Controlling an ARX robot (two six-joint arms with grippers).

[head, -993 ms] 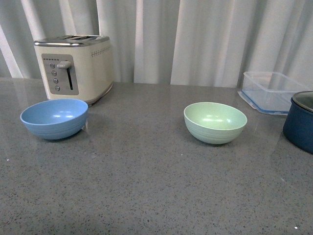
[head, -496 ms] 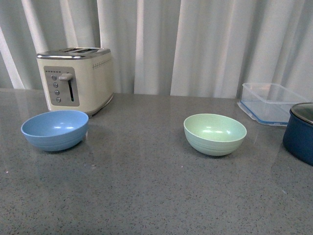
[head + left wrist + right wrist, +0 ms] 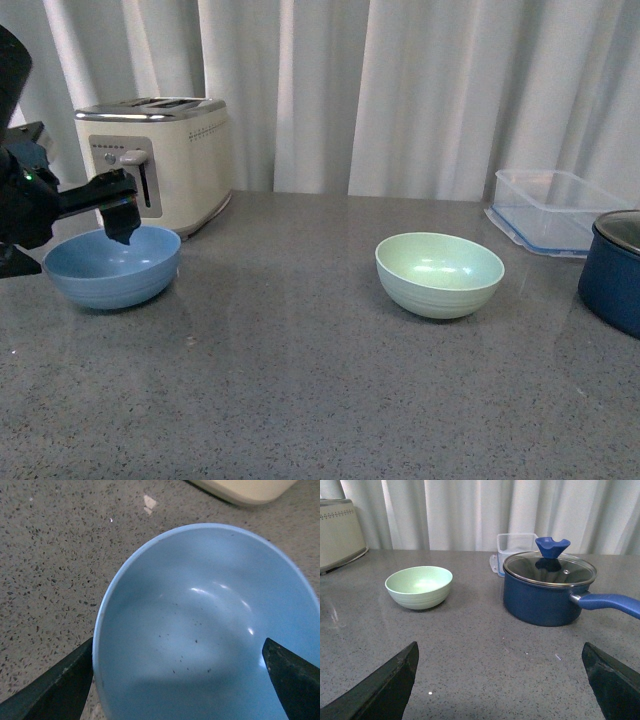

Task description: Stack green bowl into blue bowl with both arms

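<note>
Over on the left side of the tabletop [image 3: 300, 380] the left claw [image 3: 178, 642] hangs above the blue bowl [image 3: 110, 268] with jaws apart, probably to pick it up, while the green bowl [image 3: 440, 275] sits well apart with open room around it, the right claw [image 3: 499, 644] spread too and well short of it, and the pot [image 3: 612, 260] off to its right.

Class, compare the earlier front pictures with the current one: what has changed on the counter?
The left hand has come in from the left and now hangs open over the blue bowl, gripping nothing. The blue bowl, green bowl, toaster, clear container and navy pot stayed put.
</note>
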